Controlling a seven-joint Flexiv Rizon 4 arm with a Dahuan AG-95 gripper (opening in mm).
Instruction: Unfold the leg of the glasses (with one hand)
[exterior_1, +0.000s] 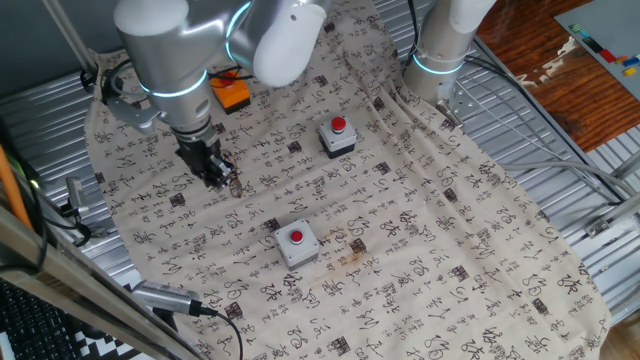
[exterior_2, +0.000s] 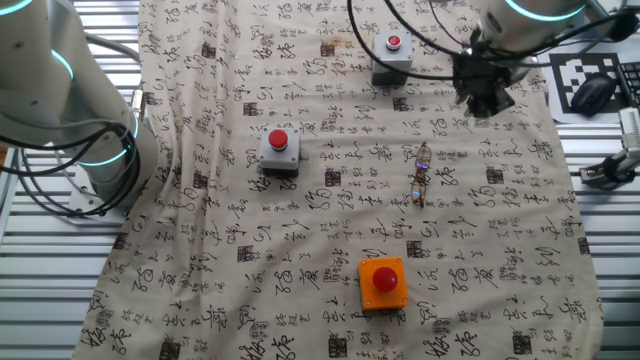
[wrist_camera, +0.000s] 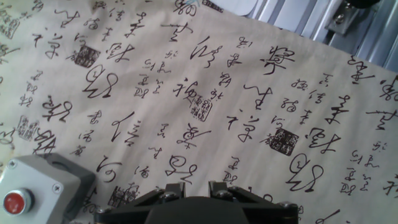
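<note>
- Read left to right in the other fixed view, on the beige calligraphy-printed cloth (exterior_2: 250, 260) covering the table: a grey square button box with a red button (exterior_2: 278, 148), an orange button box with a red cap (exterior_2: 383, 282), a second grey box (exterior_2: 390, 55), the thin reddish-brown wire-frame glasses (exterior_2: 420, 175), then the black two-finger end effector (exterior_2: 487, 95).
- The glasses lie flat on the cloth, apart from the end effector, which hangs above and to their right — holding nothing.
- The hand view shows cloth, a grey box, metal table slats and the fingertips; the glasses are out of its frame. The fingertips (wrist_camera: 174, 191) sit close together there, but I cannot tell whether they are fully closed.
- Risks, as I judge them: the thin frame may slide or spin on the loose cloth when the leg is pushed, since nothing braces it; a finger could snag a cloth wrinkle; too steep a descent could bend the wire.
- Counts: 1 pair of glasses, 2 grey boxes, 1 orange box, 1 end effector.
</note>
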